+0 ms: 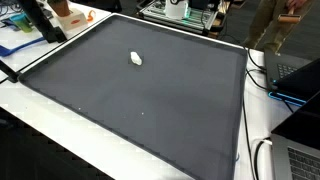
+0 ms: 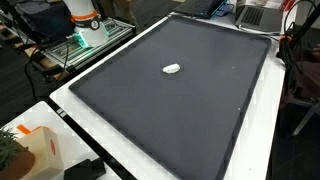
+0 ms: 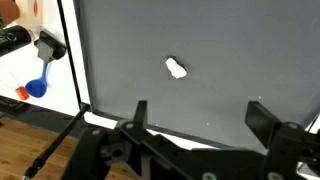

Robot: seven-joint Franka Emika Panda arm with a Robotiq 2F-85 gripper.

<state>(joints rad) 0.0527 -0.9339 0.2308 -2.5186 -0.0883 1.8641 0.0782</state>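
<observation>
Presently the gripper (image 3: 199,118) is held wide open over the dark mat's (image 1: 180,110) edge, the small white object (image 3: 177,68) lying mid-mat, well apart; approach is judged in hand, and centring overhead is called for.

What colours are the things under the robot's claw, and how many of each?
White: 1, the small lump lying on the mat
Dark grey: 1, the mat itself
Blue: 1, a small blue thing off the mat's edge
Total: 3
</observation>
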